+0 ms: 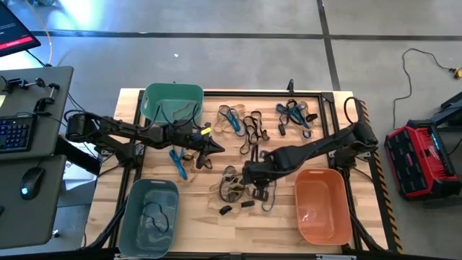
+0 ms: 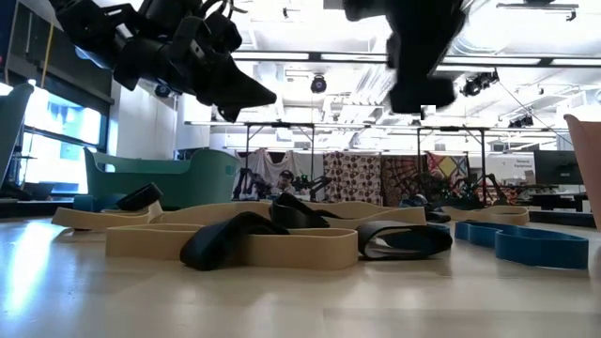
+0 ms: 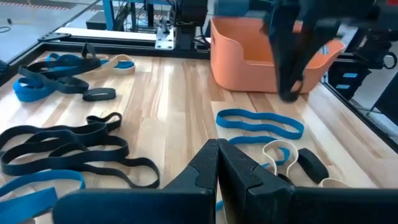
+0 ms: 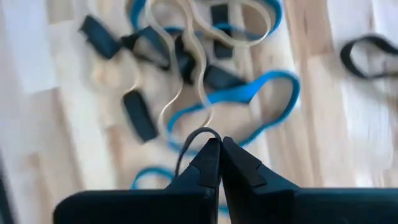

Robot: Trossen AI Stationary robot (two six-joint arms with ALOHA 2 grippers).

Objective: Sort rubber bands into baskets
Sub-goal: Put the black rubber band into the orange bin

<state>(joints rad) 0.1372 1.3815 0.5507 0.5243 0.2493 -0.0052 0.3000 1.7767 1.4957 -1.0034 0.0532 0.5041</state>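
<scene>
On the left, our left end effector hovers closed and empty above the surface. The rubber bands lie scattered mid-surface, light and floppy; better pinch one strand. Right end effector is closed on a thin grey band.

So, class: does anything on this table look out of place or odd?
Mostly not. The rubber bands lie in loose tangles between the baskets, as unsorted work would. The right gripper is shut on a thin grey band.
</scene>
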